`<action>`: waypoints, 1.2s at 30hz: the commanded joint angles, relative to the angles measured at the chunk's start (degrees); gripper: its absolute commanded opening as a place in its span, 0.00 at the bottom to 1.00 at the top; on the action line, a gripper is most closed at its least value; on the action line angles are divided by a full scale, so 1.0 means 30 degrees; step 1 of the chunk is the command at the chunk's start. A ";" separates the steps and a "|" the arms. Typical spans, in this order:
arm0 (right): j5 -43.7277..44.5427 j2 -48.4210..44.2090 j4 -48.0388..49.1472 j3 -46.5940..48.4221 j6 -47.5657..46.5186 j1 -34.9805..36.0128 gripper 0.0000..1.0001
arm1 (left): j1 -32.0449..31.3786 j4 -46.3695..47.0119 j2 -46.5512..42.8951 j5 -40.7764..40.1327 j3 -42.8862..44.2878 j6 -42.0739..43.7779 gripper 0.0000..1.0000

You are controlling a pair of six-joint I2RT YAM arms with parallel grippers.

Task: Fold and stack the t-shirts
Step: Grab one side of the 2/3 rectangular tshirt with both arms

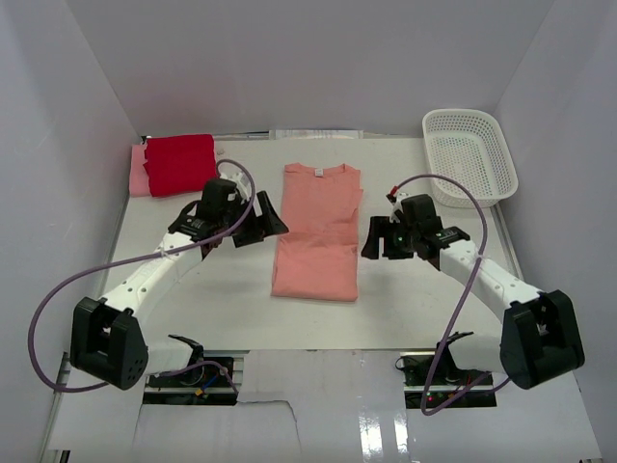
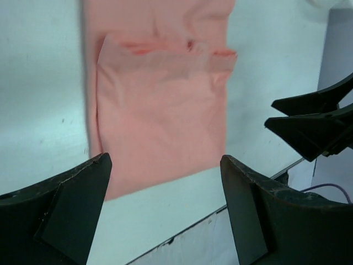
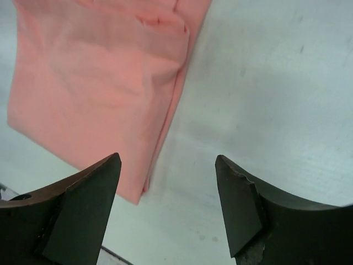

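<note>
A salmon-pink t-shirt (image 1: 316, 231) lies flat in the middle of the table, sides folded in to a long strip, collar at the far end. It also shows in the left wrist view (image 2: 160, 110) and the right wrist view (image 3: 99, 88). A folded red t-shirt (image 1: 180, 162) lies on a folded pink one (image 1: 139, 170) at the far left. My left gripper (image 1: 273, 218) is open and empty just left of the strip. My right gripper (image 1: 370, 237) is open and empty just right of it.
A white plastic basket (image 1: 469, 156) stands at the far right. White walls close in the table on the left, back and right. The table's near edge with a gap and cables lies between the arm bases.
</note>
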 commanded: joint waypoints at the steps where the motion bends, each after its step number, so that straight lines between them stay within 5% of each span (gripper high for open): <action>1: -0.1584 -0.1544 0.0819 -0.2191 0.1459 -0.0059 0.75 | -0.0101 0.0170 -0.1404 0.0073 -0.2960 -0.1361 0.91; 11: -0.7710 -0.0611 0.7672 -0.8638 0.7317 0.0175 0.75 | -0.1331 0.1320 -0.0941 0.0166 -0.6541 -0.2651 0.91; 20: -0.7332 -0.1432 0.9787 -1.0488 1.0162 0.0937 0.77 | -0.1449 0.1642 -0.0764 0.0604 -0.7977 -0.3383 0.91; 26: -0.6481 -0.0964 0.9960 -1.0575 1.0367 0.1611 0.57 | -0.1478 0.1730 -0.0442 0.0517 -0.8212 -0.3355 0.91; 36: -0.4725 -0.0728 0.9905 -1.0224 1.0134 0.2080 0.56 | -0.1478 0.1818 -0.0442 0.0400 -0.8447 -0.3443 0.91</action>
